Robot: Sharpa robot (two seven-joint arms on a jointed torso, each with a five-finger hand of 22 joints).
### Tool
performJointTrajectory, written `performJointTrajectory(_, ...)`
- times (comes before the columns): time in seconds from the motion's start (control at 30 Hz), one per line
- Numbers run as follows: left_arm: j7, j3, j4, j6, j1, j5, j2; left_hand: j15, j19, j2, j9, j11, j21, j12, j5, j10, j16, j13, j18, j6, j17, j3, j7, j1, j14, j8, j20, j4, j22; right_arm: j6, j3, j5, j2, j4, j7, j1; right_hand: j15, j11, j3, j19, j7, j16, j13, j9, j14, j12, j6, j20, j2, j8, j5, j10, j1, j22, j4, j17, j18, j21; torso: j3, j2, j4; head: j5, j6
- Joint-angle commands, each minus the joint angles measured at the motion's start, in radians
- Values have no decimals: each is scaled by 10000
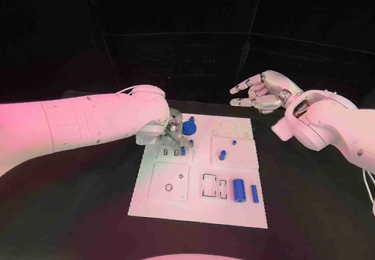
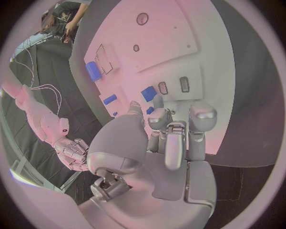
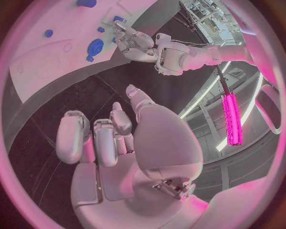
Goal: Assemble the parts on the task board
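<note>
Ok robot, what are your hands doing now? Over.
Left robot hand down on the task board, fingers among blue parts; grasp unclear. Right robot hand raised off-board, holding nothing. Nothing in the way.

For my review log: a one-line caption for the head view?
Left hand works at the task board's far-left corner; right hand hovers beyond it.

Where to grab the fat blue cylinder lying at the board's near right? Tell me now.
Likely grip the fat blue cylinder across its middle, from straight above. It lies flat on the task board, pointing away from the robot, flanks exposed; the thin blue rod beside it leaves little room.
</note>
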Motion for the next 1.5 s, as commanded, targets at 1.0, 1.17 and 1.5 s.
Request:
performJointTrajectory(1.0,18,-45,-159,277,-45,-86,145,-85,-8,111,185,-28,143,88,-12,46,30,20,-72,-177,2632,85,-6,496,1039,149,-61,-297,126,159,9,-81,92,-55,45,24,-77,-17,-56,-24,20,-75,-22,-14,600,-54,-96,-17,129,94,372,-78,88,-13,-10,719,154,-77,5,2,2,-26,-95)
performJointTrajectory(1.17,35,-57,-173,254,-48,-85,164,-82,-26,139,203,-26,138,69,-11,29,30,-3,-69,-202,2632,112,-1,559,1039,150,-59,-341,117,175,9,-89,109,-62,42,24,-78,-17,-56,-20,21,-78,-31,-15,601,-59,-101,-19,130,104,475,-82,101,-18,-12,718,154,-83,1,3,-2,-32,-121)
performJointTrajectory(1.5,88,-68,-165,227,-55,-85,173,-73,-60,219,249,-13,149,32,-10,-7,30,-44,-67,-267,2632,243,12,779,1039,142,-51,-506,137,216,9,-100,125,-70,38,24,-78,-16,-56,-19,21,-77,-25,-15,602,-53,-102,-19,130,107,500,-77,105,-18,-13,720,154,-84,1,5,-2,-31,-163)
